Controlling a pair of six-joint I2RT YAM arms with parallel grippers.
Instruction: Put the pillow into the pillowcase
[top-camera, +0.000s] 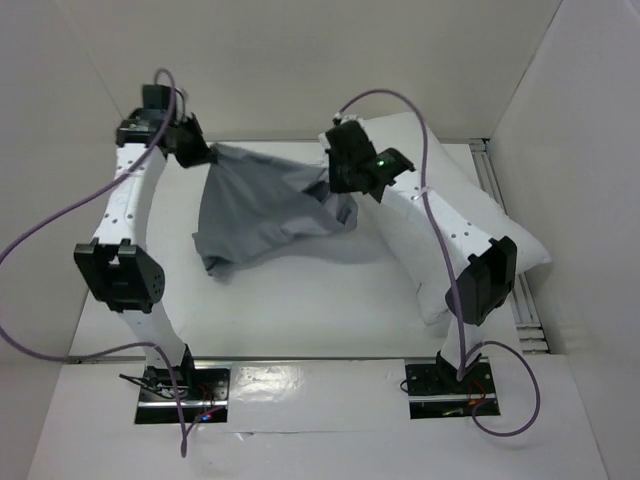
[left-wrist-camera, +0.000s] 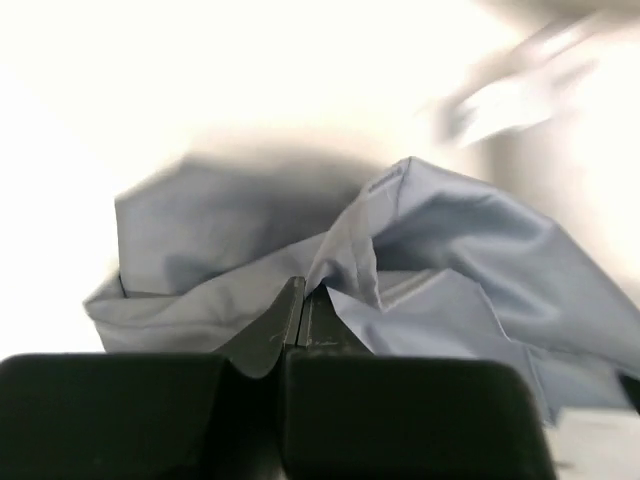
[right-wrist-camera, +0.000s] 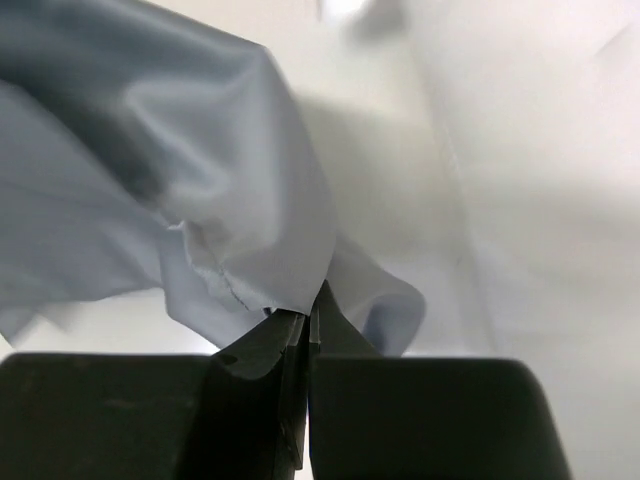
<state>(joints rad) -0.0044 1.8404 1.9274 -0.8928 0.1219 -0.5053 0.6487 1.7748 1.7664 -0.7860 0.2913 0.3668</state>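
Observation:
The grey pillowcase (top-camera: 262, 205) hangs stretched between both grippers above the table, its lower part sagging onto the surface. My left gripper (top-camera: 200, 152) is shut on its far left corner; the cloth (left-wrist-camera: 440, 250) bunches at the closed jaws (left-wrist-camera: 304, 290). My right gripper (top-camera: 335, 180) is shut on its right edge; the cloth (right-wrist-camera: 200, 200) drapes from the closed jaws (right-wrist-camera: 308, 315). The white pillow (top-camera: 470, 215) lies at the right, under and behind my right arm, partly hidden by it.
White walls enclose the table on the left, back and right. A metal rail (top-camera: 500, 190) runs along the right side behind the pillow. Purple cables (top-camera: 60, 225) loop off both arms. The arm bases (top-camera: 185, 385) sit at the near edge.

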